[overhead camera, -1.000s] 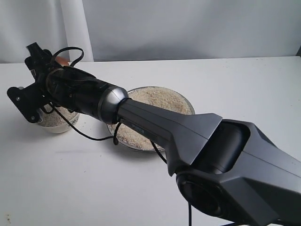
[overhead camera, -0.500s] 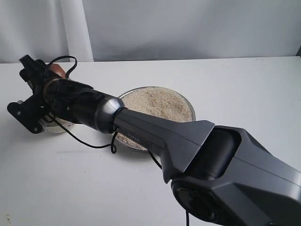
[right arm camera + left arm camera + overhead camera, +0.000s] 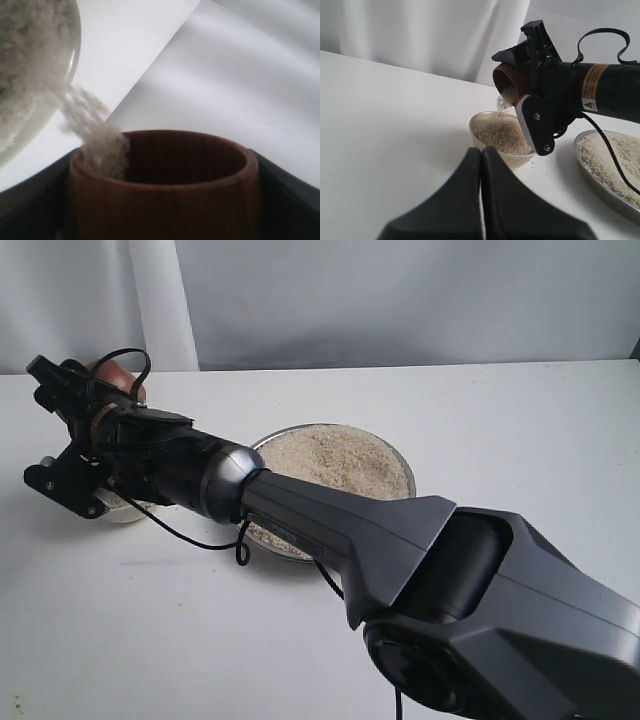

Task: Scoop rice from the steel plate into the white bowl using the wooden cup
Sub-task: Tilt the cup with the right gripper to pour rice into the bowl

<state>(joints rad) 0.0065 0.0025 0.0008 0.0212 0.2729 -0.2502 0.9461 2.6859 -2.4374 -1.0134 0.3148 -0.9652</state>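
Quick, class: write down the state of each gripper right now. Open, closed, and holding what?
Left gripper: closed, empty.
Right gripper: partly open, holding the cup, which is tipped, with rice pouring into the bowl.

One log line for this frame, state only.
phase: pouring | right gripper: holding wooden cup, tilted above white bowl | rice: streaming into bowl | steel plate: holds rice | left gripper: shut, empty

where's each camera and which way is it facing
Exterior: high behind the right arm, looking along it to the steel plate and wooden cup.
Left wrist: low behind the shut left gripper, facing the white bowl.
Right wrist: behind the cup, right gripper fingers flanking it, facing the bowl.
Shared: all show cup and bowl.
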